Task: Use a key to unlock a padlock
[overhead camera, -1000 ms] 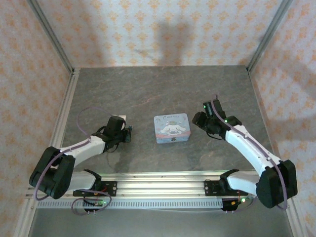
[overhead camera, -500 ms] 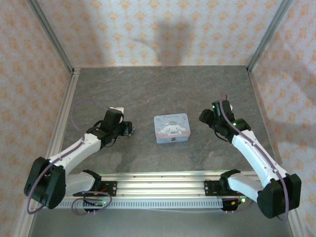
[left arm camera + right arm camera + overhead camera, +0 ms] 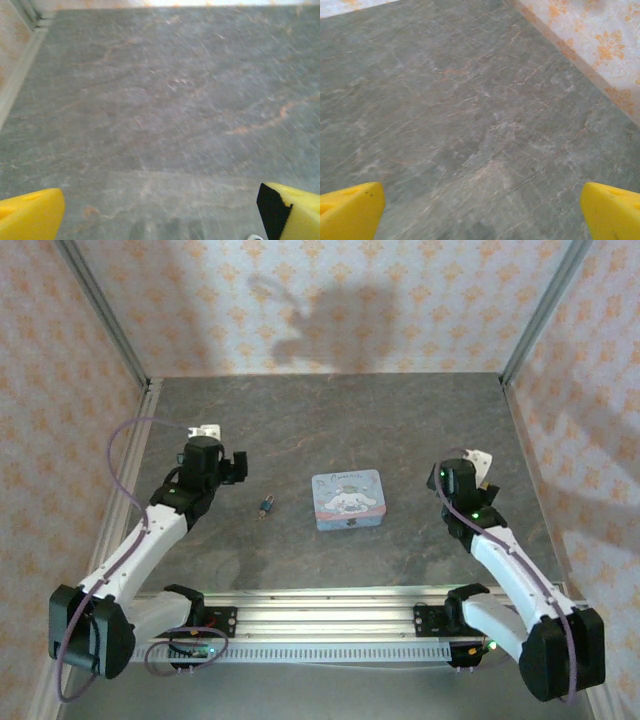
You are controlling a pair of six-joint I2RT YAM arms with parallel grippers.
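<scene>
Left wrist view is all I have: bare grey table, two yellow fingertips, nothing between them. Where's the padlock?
Observer: In the top view the padlock lies on the table. It is apart from the left gripper, between it and a pale-blue tin.
Operator: Right arm holding anything?
Observer: No. The right gripper is open and holds nothing, over bare table near the right wall.
Operator: And the key?
Observer: I cannot make out the key. It may lie right at the padlock, but at this size I cannot tell the two apart.
</scene>
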